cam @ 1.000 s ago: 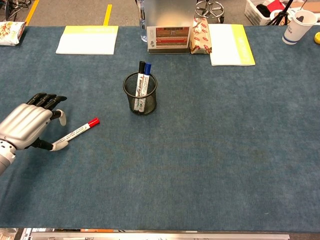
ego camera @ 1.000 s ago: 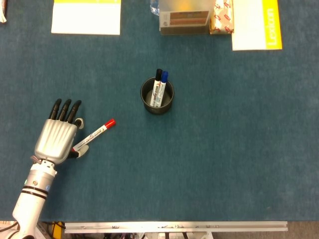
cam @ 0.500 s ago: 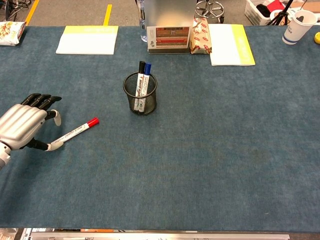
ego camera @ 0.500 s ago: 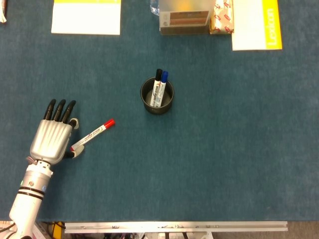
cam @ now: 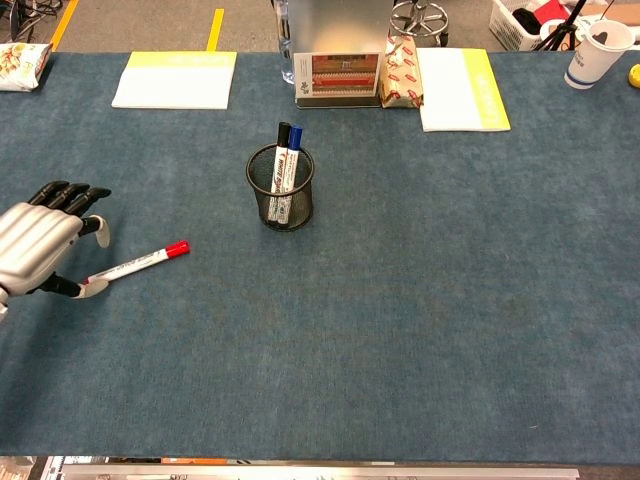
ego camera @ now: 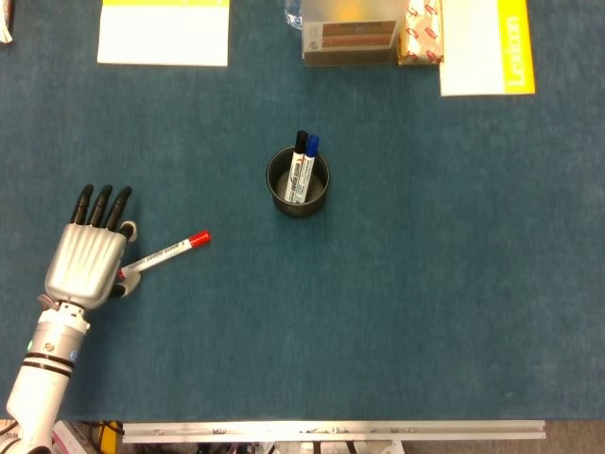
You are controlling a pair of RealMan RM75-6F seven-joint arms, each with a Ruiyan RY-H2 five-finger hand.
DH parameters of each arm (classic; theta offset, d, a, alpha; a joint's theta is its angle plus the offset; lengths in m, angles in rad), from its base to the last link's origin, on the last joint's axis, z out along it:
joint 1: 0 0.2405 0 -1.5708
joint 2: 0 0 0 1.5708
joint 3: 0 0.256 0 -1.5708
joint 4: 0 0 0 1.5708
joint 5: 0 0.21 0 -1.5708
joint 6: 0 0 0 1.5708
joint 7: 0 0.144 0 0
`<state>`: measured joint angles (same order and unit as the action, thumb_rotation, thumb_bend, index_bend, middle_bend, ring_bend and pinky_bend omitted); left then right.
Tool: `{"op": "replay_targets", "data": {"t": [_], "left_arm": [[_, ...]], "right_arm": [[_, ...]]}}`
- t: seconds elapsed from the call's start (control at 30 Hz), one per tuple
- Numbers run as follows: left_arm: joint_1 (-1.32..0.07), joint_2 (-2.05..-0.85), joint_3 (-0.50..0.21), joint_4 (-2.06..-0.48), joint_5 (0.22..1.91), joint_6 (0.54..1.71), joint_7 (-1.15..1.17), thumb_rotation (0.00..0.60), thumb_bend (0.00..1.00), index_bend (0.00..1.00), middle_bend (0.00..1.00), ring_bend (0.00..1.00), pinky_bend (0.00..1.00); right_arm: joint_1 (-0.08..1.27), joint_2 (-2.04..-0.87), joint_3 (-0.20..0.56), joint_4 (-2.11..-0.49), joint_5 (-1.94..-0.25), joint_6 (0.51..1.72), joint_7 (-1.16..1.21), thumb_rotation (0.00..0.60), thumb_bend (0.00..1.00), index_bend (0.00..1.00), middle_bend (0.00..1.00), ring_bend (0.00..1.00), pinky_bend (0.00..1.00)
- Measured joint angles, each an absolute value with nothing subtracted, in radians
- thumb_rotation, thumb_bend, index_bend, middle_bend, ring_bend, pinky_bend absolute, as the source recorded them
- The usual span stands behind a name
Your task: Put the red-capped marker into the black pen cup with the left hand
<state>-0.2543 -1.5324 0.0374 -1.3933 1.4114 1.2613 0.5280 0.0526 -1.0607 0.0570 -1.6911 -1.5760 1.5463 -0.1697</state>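
Observation:
The red-capped marker (ego camera: 163, 253) (cam: 133, 265) lies flat on the blue table cover at the left, its cap pointing right toward the cup. My left hand (ego camera: 87, 257) (cam: 38, 247) is just left of it, palm down with the fingers pointing forward and slightly curled. Its thumb touches the marker's white tail end, and nothing is gripped. The black mesh pen cup (ego camera: 298, 183) (cam: 280, 190) stands upright near the table's middle, well to the right of the hand. It holds a black-capped and a blue-capped marker. The right hand shows in neither view.
Along the far edge lie a yellow-and-white notepad (ego camera: 164, 31) at the left, a box with a printed card (ego camera: 350, 36) in the middle and a white-and-yellow booklet (ego camera: 486, 45) at the right. A paper cup (cam: 598, 52) stands at the far right corner.
The left hand has slid left and slightly away from the cup. The marker's tail end moved left with the thumb, so the marker now lies flatter and a little further left.

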Motion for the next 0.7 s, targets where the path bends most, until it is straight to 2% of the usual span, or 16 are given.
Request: {"op": "replay_targets", "data": {"t": [0.7], "left_arm": [[-0.266,-1.547,0.037,-1.407,1.435,1.254,0.524,0.503,0.17,0.41,0.06,0.00,0.00]], "right_arm": [[0.052,-1.059,0.057,-1.694,-1.576,1.546,-0.168,0.600,0.00,0.47,0.31,0.25,0.46]]}}
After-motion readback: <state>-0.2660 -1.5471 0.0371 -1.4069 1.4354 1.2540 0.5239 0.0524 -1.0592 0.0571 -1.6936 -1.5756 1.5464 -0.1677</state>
